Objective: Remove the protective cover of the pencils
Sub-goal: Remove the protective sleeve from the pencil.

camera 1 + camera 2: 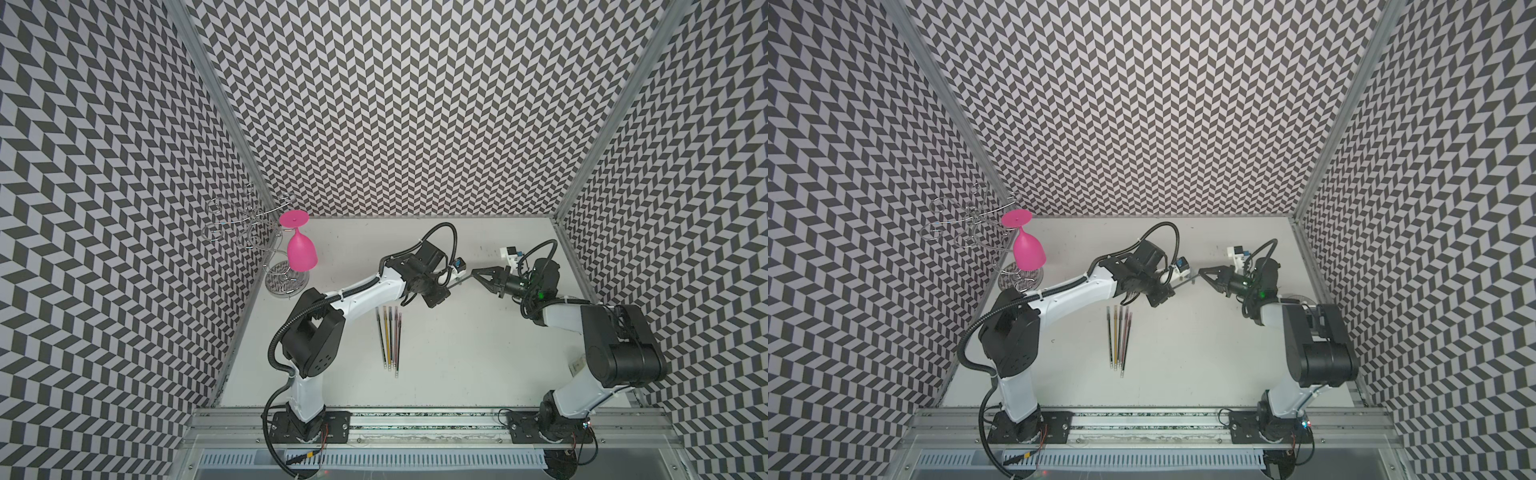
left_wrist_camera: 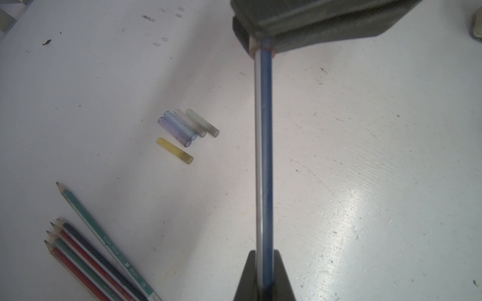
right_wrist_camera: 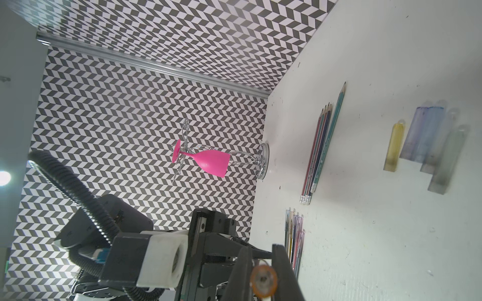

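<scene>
**Held pencil** (image 2: 263, 156): blue-and-silver body, spanning the gap between the two arms, clear of the table (image 2: 365, 156).
- The left tool (image 2: 263, 263) is pressed together on the shaft.
- The right tool (image 3: 262, 263) pinches the orange cover (image 3: 263, 282) at the opposite end.
- Judgement: one tool anchors the shaft and the opposing one takes the cover, so a straight pull along the axis can slide it off.
- The cover is on; its rim shows at the right tool's jaws in the left wrist view. Pull-off not yet done.

**Loose covers** (image 2: 182, 130): five counted.
- Purple, blue, pale pink and grey-green lie side by side, touching; one yellow lies just beside them.
- They sit together on the table to one side of the held pencil, probably to keep finished parts out of the working line.

**Bare pencils** (image 2: 86, 250): five sharpened tips counted, bunched near the loose covers. Five bare, five covers: the tally agrees.

**Capped pencils** (image 1: 388, 336): a row on the table towards the arm bases, eraser ends nearest the bases.
- Five as far as I can count; the thin bodies overlap, so the count is uncertain.
- The right wrist view shows clear covers on their tips.

**Also present:** one wire rack (image 1: 282, 286) in the far left corner, with one pink glass (image 1: 301, 251) hung upside down. Neither is involved.
</scene>
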